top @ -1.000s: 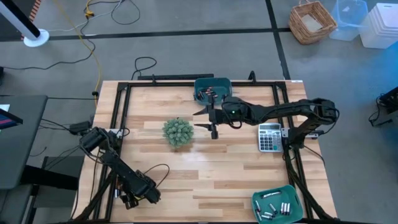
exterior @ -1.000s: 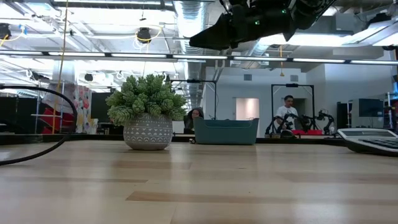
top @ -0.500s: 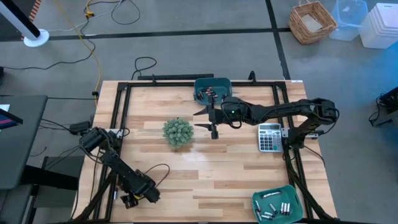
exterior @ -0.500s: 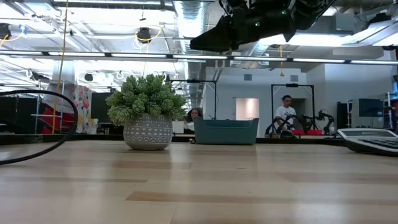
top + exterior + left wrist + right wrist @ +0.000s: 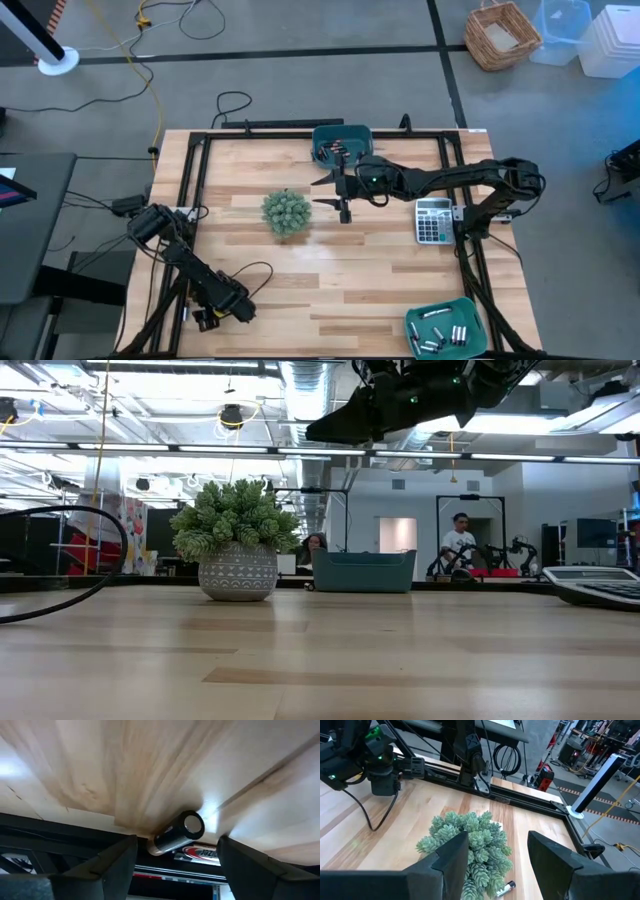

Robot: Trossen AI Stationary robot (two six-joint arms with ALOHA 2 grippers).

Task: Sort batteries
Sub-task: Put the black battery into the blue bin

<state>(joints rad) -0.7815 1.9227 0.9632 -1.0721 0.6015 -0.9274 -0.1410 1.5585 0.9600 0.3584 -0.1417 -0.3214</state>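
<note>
- At the lower left of the high view, we see the left gripper (image 5: 215, 318) low over the corner of the pale wooden table (image 5: 330, 270), beside the black metal frame rail (image 5: 190, 190).
- Its two dark fingers (image 5: 107, 865) stand apart and hold nothing.
- Between them, a little ahead, lies one dark cylindrical battery (image 5: 177, 833) with a shiny round end, at the table's edge against the rail.
- Its long axis runs roughly forward from the gripper, somewhat slanted, with the round end turned toward the camera; we judge the fingers could close across its sides.
- Near the centre top of the high view, the right gripper (image 5: 333, 191) hovers with fingers apart and empty, between the green potted plant (image 5: 286, 212) and the far teal bin (image 5: 341, 144).
- A second small battery (image 5: 505, 887) lies beside that plant.
- We judge the left arm clearly nearer to the corner battery.
</note>
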